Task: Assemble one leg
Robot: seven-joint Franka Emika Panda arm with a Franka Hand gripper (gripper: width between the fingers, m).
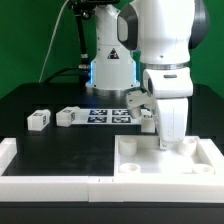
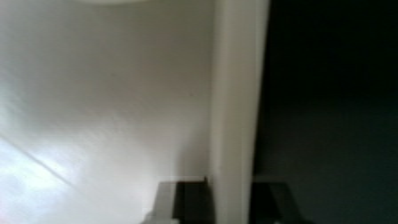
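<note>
The large flat white panel with round corner holes lies at the front on the exterior view's right. My gripper has come down on its far edge. In the wrist view my gripper has a dark finger on each side of the panel's white edge strip, which fills the gap between them. Two legs, small white blocks with marker tags, stand apart on the exterior view's left, away from the gripper. Another tagged leg sits just behind the gripper, partly hidden.
The marker board lies at the table's middle, in front of the arm's base. A low white fence runs along the front and up both sides; the panel sits against it at the front right corner.
</note>
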